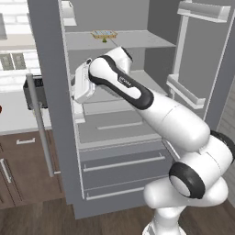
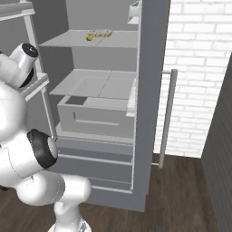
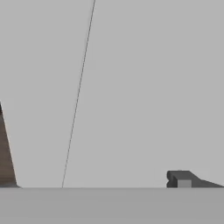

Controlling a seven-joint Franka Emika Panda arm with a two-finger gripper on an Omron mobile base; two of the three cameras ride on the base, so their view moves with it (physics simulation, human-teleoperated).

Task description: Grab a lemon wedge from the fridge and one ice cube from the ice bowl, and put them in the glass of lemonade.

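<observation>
The fridge stands open on a dark wood floor. On its upper shelf, near the middle and toward the back, lies a small patterned tray with a yellowish item, perhaps the lemon wedge, at its front left corner. The lower shelf sits above a pulled-out drawer.

The open fridge is viewed from behind the arm's left in the left base view, looking forward and down, with the worktop at the left edge. The same fridge shelves are seen from behind the arm's right. In the hand view, a plain grey fridge surface is seen from very near.
</observation>
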